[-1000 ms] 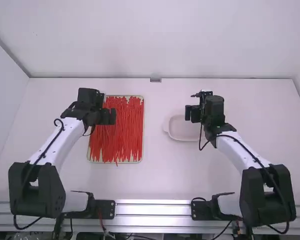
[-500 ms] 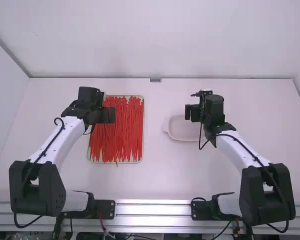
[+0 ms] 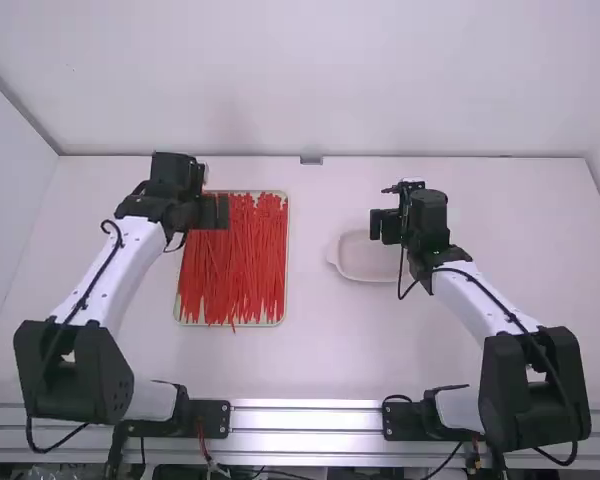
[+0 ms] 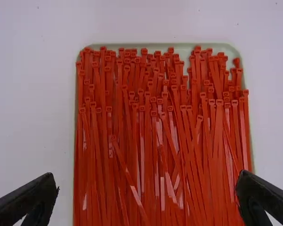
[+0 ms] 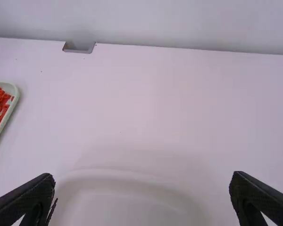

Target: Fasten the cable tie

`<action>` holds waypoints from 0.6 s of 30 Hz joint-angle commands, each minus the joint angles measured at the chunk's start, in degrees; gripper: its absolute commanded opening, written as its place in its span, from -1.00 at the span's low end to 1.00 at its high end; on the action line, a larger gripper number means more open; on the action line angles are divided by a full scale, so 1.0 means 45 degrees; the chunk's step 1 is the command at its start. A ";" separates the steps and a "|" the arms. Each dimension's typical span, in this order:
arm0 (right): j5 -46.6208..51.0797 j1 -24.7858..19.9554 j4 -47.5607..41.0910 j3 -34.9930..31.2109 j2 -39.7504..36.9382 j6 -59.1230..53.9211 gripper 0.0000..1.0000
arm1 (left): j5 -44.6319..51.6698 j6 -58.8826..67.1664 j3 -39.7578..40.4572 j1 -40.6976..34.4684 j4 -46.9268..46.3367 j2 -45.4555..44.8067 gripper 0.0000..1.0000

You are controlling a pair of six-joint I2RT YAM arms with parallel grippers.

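- Red cable ties (image 3: 235, 260) lie heaped in a pale tray (image 4: 184, 46).
- Left gripper (image 4: 145, 188) hovers above them, fingers wide apart, empty.
- Right gripper (image 5: 141, 183), likewise spread, hangs over a white dish (image 3: 352, 262).

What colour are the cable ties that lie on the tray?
The thin plastic cable ties are orange-red; the left wrist view shows this best.

White table (image 3: 310, 330), plain white walls (image 3: 310, 70) behind — a silver rail (image 3: 310, 415) along its front edge.
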 commanded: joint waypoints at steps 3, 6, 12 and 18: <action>0.0044 0.0058 0.0019 0.0413 0.0107 0.0024 0.98 | -0.0092 -0.0034 0.1229 -0.0117 -0.0656 0.0845 0.98; 0.0044 0.0063 0.0015 0.0413 0.0107 0.0029 0.98 | -0.0102 0.0053 0.1821 -0.0112 -0.1132 0.1321 0.98; 0.0049 0.0063 0.0019 0.0413 0.0107 0.0024 0.98 | -0.0393 0.0053 0.2900 -0.0117 -0.1860 0.2448 0.98; 0.0053 0.0063 0.0068 0.0427 0.0102 0.0010 0.98 | -0.0520 0.0049 0.3400 -0.0112 -0.2016 0.3259 0.98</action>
